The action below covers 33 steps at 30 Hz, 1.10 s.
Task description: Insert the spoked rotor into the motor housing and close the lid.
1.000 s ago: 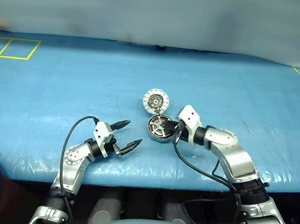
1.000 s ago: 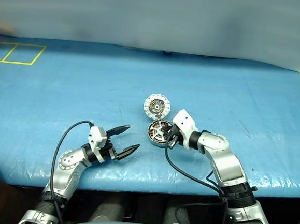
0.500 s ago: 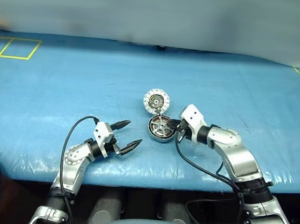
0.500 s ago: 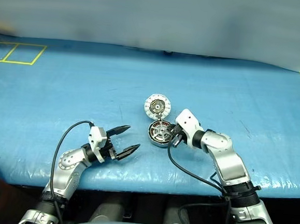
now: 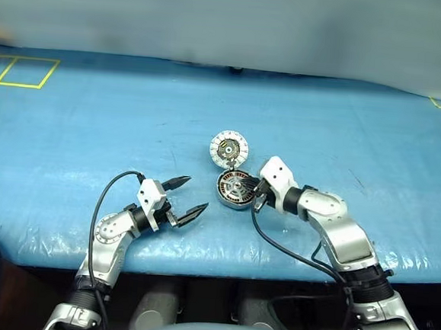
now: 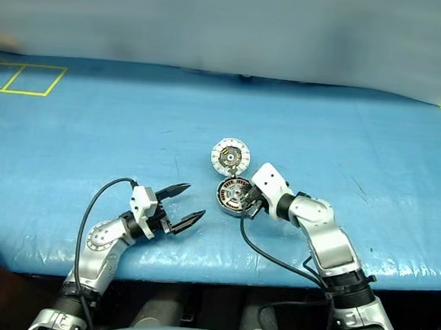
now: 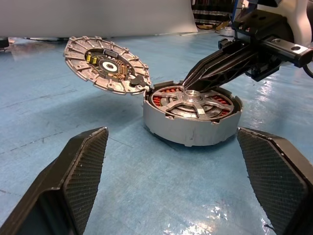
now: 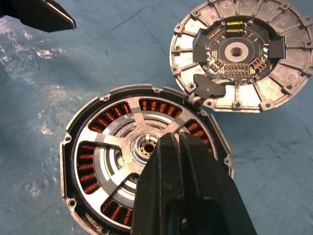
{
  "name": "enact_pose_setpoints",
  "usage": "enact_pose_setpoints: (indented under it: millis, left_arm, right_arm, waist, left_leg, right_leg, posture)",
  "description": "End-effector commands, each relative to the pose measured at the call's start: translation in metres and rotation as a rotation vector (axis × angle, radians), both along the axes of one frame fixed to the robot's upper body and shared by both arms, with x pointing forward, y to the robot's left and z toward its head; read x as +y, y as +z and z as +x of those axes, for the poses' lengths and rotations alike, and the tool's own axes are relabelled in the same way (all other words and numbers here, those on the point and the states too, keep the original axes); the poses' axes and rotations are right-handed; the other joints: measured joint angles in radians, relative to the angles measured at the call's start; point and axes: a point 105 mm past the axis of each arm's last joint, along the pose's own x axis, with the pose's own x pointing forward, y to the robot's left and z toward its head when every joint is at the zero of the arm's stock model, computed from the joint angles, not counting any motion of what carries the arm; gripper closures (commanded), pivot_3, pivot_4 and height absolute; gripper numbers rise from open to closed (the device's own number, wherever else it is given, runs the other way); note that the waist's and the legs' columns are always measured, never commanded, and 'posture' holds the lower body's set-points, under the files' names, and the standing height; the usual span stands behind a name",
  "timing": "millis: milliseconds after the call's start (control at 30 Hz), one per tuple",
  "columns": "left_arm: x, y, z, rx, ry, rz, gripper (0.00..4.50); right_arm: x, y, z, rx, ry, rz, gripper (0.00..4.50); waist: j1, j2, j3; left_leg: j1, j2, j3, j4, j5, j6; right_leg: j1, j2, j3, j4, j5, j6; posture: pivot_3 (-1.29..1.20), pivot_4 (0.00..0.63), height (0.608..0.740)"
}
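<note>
Blue plastic-sheeted counter (image 5: 94,124); motor housing (image 7: 193,125) sits near centre with the spoked rotor (image 7: 193,100) already lying inside the copper winding ring, looks seated flat, though the far side is hidden by the right fingers. Lid (image 7: 105,63) stands tilted open at the housing's 11 o'clock, joined at the rim, circuit side showing. Right gripper (image 8: 183,161) has fingers pressed together, holding nothing, tips resting on or just over the rotor hub, coming in from 3 o'clock. Left gripper (image 5: 186,197) sits at the housing's 8 o'clock, fingers spread wide, empty, well apart. Step in hand likely pressing the rotor home: push straight down at the hub, don't tilt it, then back out clear before swinging the lid over.
</note>
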Motion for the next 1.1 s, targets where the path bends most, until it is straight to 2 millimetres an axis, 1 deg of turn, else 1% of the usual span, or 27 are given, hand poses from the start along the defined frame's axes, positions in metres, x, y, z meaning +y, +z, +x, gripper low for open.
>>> enact_pose_setpoints:
  millis: [33, 100, 233, 267, 333, 367, 533, 700, 733, 900, 1100]
  left_arm:
    - [0.005, 0.004, 0.014, 0.001, 0.091, 0.004, 0.00]
    - [0.011, 0.002, 0.027, 0.020, 0.167, 0.030, 0.00]
    - [0.013, 0.006, 0.046, 0.018, 0.227, 0.059, 0.00]
    - [0.013, 0.008, 0.051, 0.019, 0.237, 0.059, 0.20]
    - [0.010, 0.010, 0.061, 0.031, 0.235, 0.052, 0.66]
    - [0.010, 0.010, 0.068, 0.042, 0.252, 0.056, 0.98]
    - [0.004, 0.010, 0.097, 0.077, 0.283, 0.095, 2.66]
    - [0.003, 0.010, 0.116, 0.095, 0.332, 0.135, 4.37]
    - [0.002, 0.010, 0.119, 0.104, 0.332, 0.131, 4.47]
    - [-0.010, 0.022, 0.131, 0.121, 0.300, 0.075, 4.47]
    - [-0.022, 0.034, 0.138, 0.116, 0.245, 0.029, 4.47]
  right_arm:
    - [-0.003, 0.022, 0.004, -0.085, -0.013, 0.047, 4.35]
    - [-0.003, 0.027, 0.002, -0.096, -0.012, 0.076, 4.35]
    - [-0.006, 0.037, -0.003, -0.118, -0.011, 0.118, 4.35]
    - [-0.006, 0.038, -0.005, -0.117, -0.009, 0.121, 4.38]
    - [-0.006, 0.035, -0.008, -0.108, -0.004, 0.111, 4.40]
    - [-0.005, 0.032, -0.010, -0.100, -0.002, 0.105, 4.40]
    - [0.001, 0.024, -0.019, -0.067, 0.017, 0.117, 4.40]
    - [0.007, 0.020, -0.027, -0.042, 0.046, 0.127, 4.40]
    - [0.008, 0.019, -0.029, -0.040, 0.048, 0.129, 4.40]
    - [0.013, 0.016, -0.033, -0.023, 0.062, 0.138, 4.40]
    - [0.012, 0.015, -0.035, -0.025, 0.054, 0.137, 4.40]
  waist:
    - [0.003, 0.000, 0.000]
    - [0.004, 0.000, 0.000]
    - [0.006, 0.000, 0.000]
    - [0.006, 0.000, 0.000]
    - [0.006, 0.000, 0.000]
    - [0.007, 0.000, 0.000]
    - [0.010, -0.001, 0.000]
    - [0.005, -0.001, 0.001]
    - [0.004, -0.001, 0.001]
    - [0.006, -0.002, 0.001]
    - [0.005, -0.002, 0.001]
  left_leg:
    - [0.000, 0.000, 0.000, 0.000, 0.000, 0.000]
    - [0.000, 0.000, 0.000, 0.000, 0.000, 0.000]
    - [0.000, 0.000, 0.000, 0.000, 0.000, 0.000]
    - [0.000, 0.000, 0.000, 0.000, 0.000, 0.000]
    - [0.000, -0.001, 0.000, 0.000, 0.000, 0.000]
    - [0.000, -0.001, 0.000, 0.000, 0.000, 0.000]
    - [0.000, -0.001, 0.000, 0.001, 0.001, 0.001]
    - [-0.001, -0.001, 0.000, 0.001, 0.001, 0.001]
    - [-0.001, -0.001, 0.000, 0.001, 0.001, 0.001]
    - [-0.001, -0.001, 0.000, 0.002, 0.001, 0.001]
    - [-0.003, -0.002, 0.000, 0.003, 0.000, 0.002]
  right_leg:
    - [0.000, 0.000, 0.000, 0.000, 0.000, 0.000]
    - [0.000, 0.001, 0.000, 0.000, 0.000, 0.000]
    - [0.000, 0.005, 0.000, 0.000, 0.001, 0.001]
    - [0.000, 0.005, 0.000, 0.000, 0.001, 0.002]
    - [0.000, 0.005, 0.000, 0.000, 0.003, 0.005]
    - [0.000, 0.005, 0.000, 0.000, 0.003, 0.005]
    - [0.001, 0.005, -0.001, 0.000, 0.003, 0.006]
    - [0.001, 0.005, -0.001, 0.000, 0.004, 0.007]
    - [0.001, 0.005, -0.001, 0.000, 0.004, 0.007]
    - [0.001, 0.005, -0.002, 0.000, 0.005, 0.008]
    - [0.001, 0.005, -0.001, 0.000, 0.006, 0.010]
  posture:
    - [0.00, 0.150, 0.740]
    - [0.00, 0.150, 0.740]
    - [0.00, 0.150, 0.740]
    - [0.00, 0.150, 0.740]
    - [0.00, 0.150, 0.740]
    - [0.00, 0.150, 0.740]
    - [0.00, 0.150, 0.740]
    - [0.00, 0.150, 0.740]
    - [0.00, 0.150, 0.740]
    - [0.00, 0.150, 0.740]
    - [0.00, 0.150, 0.740]
